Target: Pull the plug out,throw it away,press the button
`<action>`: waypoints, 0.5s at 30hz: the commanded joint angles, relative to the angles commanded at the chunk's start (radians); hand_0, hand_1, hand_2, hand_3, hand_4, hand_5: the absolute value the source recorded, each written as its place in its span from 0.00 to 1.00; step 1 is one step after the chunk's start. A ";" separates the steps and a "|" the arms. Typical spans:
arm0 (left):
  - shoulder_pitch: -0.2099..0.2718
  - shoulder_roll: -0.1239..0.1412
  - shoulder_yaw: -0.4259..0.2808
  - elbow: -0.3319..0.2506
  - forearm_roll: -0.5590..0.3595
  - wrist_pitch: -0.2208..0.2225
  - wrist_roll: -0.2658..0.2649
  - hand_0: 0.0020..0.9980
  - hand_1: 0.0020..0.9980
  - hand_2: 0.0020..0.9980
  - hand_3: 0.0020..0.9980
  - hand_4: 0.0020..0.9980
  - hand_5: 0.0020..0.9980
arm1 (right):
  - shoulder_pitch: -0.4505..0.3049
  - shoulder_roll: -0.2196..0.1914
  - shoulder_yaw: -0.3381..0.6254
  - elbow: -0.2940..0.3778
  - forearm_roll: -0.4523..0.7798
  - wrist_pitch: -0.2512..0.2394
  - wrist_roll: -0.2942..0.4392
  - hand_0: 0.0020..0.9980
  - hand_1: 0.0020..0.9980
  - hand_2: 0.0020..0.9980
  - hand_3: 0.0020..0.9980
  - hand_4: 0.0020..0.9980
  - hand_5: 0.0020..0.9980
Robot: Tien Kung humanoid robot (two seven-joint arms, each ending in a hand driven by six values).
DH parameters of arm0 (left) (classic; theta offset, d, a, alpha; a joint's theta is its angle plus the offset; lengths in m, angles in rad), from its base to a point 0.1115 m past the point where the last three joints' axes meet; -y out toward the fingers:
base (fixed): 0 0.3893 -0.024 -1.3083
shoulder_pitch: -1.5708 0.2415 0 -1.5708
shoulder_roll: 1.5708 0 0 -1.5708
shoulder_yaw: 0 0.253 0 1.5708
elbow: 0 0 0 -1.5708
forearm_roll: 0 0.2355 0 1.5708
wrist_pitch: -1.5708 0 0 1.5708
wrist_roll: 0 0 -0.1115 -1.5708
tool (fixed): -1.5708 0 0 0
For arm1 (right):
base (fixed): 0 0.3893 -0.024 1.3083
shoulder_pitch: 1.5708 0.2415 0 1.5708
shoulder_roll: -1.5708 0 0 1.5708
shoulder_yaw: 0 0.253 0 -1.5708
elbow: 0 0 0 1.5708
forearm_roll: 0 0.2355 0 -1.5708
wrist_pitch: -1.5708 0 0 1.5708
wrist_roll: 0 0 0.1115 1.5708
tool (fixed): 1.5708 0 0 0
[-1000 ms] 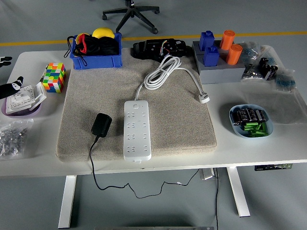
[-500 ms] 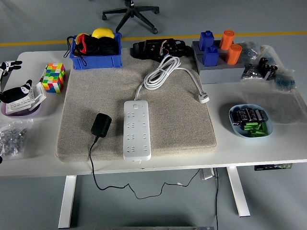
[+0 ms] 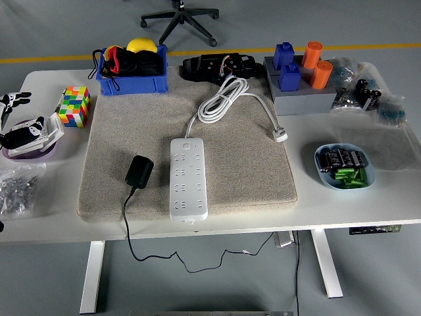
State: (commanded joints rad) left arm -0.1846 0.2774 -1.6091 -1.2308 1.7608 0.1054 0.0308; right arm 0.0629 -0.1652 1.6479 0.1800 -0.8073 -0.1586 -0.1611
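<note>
A white power strip (image 3: 187, 178) lies lengthwise on the beige mat (image 3: 250, 178), its button (image 3: 187, 146) at the far end. Nothing is plugged into its sockets. A black plug adapter (image 3: 139, 171) lies on the mat just left of the strip, and its black cable (image 3: 125, 217) runs off the table's near edge. The strip's white cord (image 3: 220, 99) is coiled at the back and ends in a white plug (image 3: 280, 135). Only the fingers of my left hand (image 3: 16, 125) show at the left edge, spread over a purple bowl and holding nothing.
The purple bowl (image 3: 46, 151) holds white switch plates. Nearby are a colour cube (image 3: 74, 106) and a bag of screws (image 3: 16, 187). At the back stand a blue bin (image 3: 130, 84) and a grey block with blue and orange pegs (image 3: 299, 76). A blue dish of batteries (image 3: 344, 166) sits right.
My left hand's fingers have drifted down the picture, toward the near side, over the purple bowl. The plug adapter and power strip have not moved.
</note>
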 joint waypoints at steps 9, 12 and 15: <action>0.009 -0.008 0.005 -0.011 -0.001 0.000 0.002 0.87 0.86 0.77 0.80 0.65 0.07 | 0.005 0.001 0.001 0.000 -0.003 -0.008 -0.001 0.74 0.66 0.64 0.61 0.66 0.48; 0.012 -0.009 0.009 -0.014 -0.002 0.000 0.002 0.87 0.86 0.77 0.80 0.65 0.07 | 0.008 0.002 -0.003 0.000 -0.002 -0.011 -0.003 0.74 0.66 0.64 0.61 0.66 0.48; 0.006 -0.012 0.017 -0.008 -0.005 0.002 0.001 0.87 0.84 0.77 0.79 0.65 0.07 | 0.012 0.004 0.003 0.000 -0.011 -0.017 -0.014 0.74 0.66 0.64 0.61 0.66 0.48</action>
State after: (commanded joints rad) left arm -0.1783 0.2651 -1.5922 -1.2392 1.7555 0.1070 0.0315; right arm 0.0751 -0.1616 1.6506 0.1800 -0.8183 -0.1760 -0.1752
